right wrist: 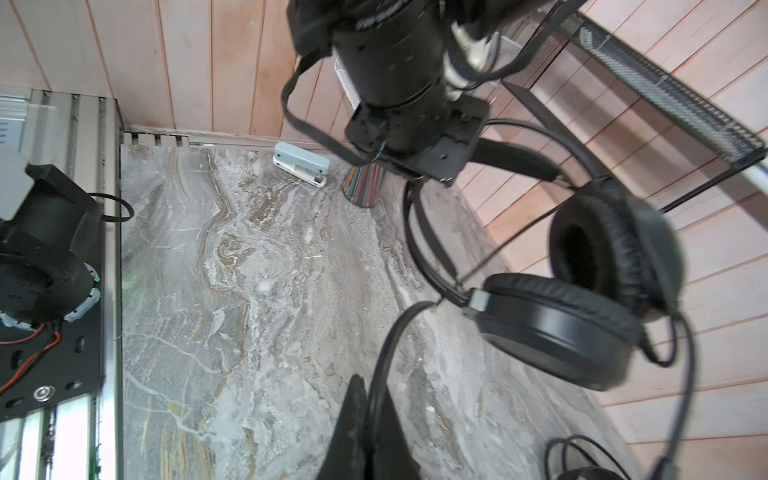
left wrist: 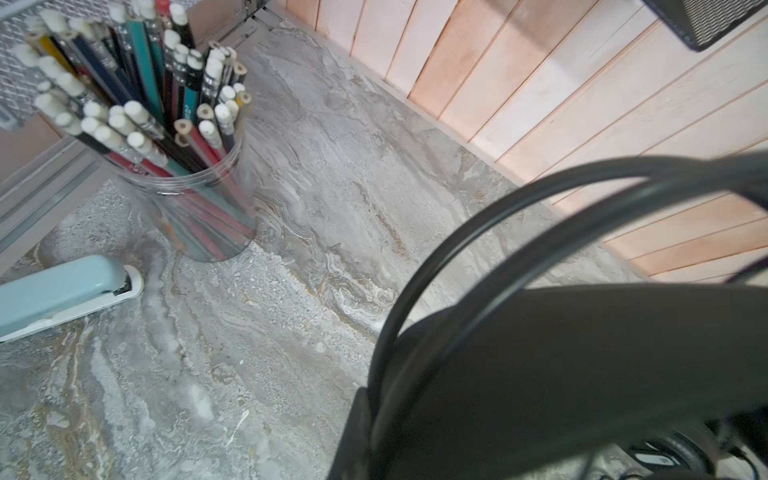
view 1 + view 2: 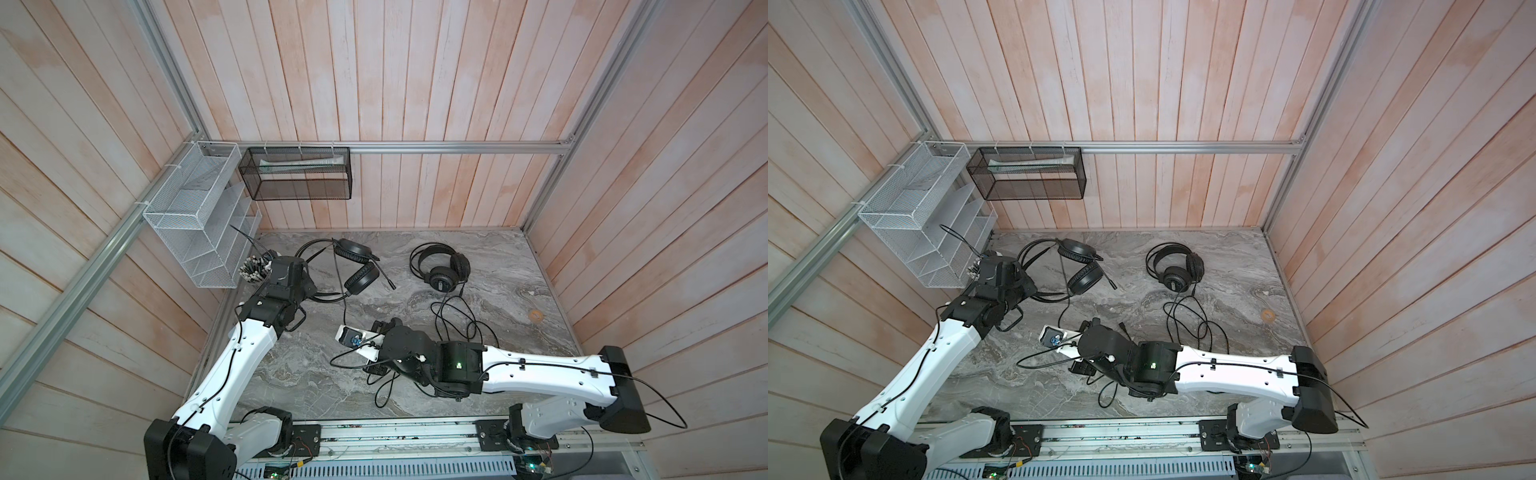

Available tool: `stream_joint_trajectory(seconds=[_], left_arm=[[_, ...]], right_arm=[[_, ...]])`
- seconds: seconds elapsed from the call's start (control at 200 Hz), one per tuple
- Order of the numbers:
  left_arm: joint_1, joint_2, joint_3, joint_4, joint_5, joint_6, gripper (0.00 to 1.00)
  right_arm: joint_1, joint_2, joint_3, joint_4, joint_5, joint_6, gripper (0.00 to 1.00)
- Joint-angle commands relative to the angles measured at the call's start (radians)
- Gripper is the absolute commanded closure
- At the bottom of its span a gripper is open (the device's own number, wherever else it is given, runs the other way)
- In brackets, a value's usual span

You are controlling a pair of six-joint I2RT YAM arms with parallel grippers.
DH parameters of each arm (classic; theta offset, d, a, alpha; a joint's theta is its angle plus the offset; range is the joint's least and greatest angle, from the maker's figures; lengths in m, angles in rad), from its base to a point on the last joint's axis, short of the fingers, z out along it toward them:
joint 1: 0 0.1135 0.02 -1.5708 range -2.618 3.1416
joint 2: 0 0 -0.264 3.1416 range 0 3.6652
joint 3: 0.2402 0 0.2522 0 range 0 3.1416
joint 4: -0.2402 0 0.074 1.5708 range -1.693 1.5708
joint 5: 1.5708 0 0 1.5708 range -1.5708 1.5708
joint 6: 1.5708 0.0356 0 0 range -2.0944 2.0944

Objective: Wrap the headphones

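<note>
1. In both top views, the mic headset [image 3: 359,280] [image 3: 1086,279] is at the back left of the table [image 3: 519,291]. The grille headset [image 3: 442,266] [image 3: 1177,266] sits to its right, apart from it and near the back wall. The left gripper [image 3: 308,286] is at the mic headset's headband [image 3: 301,255], jaws closed, beside the pencil cup [image 3: 253,272]. The right gripper [image 3: 374,368] is low at mid-table, its jaws hidden under the wrist.
2. Left wrist: the headband [image 2: 582,374] is blurred and fills the near side. The left gripper's own fingers are not clear here. The pencil cup [image 2: 199,199] and a stapler [image 2: 62,291] stand on the table.
3. Right wrist: the right gripper [image 1: 363,436] is clamped on the thin cable [image 1: 379,365]. The cable leads up to the mic headset [image 1: 557,332]. Can't tell whether the cups touch the table.
</note>
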Motion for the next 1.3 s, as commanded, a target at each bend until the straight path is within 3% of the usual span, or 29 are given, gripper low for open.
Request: stream_joint_trajectory(seconds=[0.0, 0.45, 0.715, 0.83, 1.295], left_arm=[[0.002, -0.052, -0.024, 0.113, -0.027, 0.006, 1.0], [0.002, -0.043, -0.072, 0.089, 0.011, 0.025, 1.0], [0.062, -0.118, -0.021, 0.064, 0.141, -0.075, 1.0], [0.096, -0.118, 0.001, 0.053, 0.176, -0.089, 1.0], [0.087, -0.031, -0.126, 0.047, 0.132, -0.002, 1.0]], right_arm=[[0.004, -0.017, 0.046, -0.156, 0.011, -0.068, 1.0], [0.006, 0.062, 0.161, -0.227, -0.177, -0.095, 1.0], [-0.027, 0.113, -0.043, -0.047, -0.291, -0.031, 1.0], [-0.026, 0.142, -0.047, -0.037, -0.324, 0.003, 1.0], [0.07, 0.089, 0.247, -0.259, -0.092, -0.131, 1.0]])
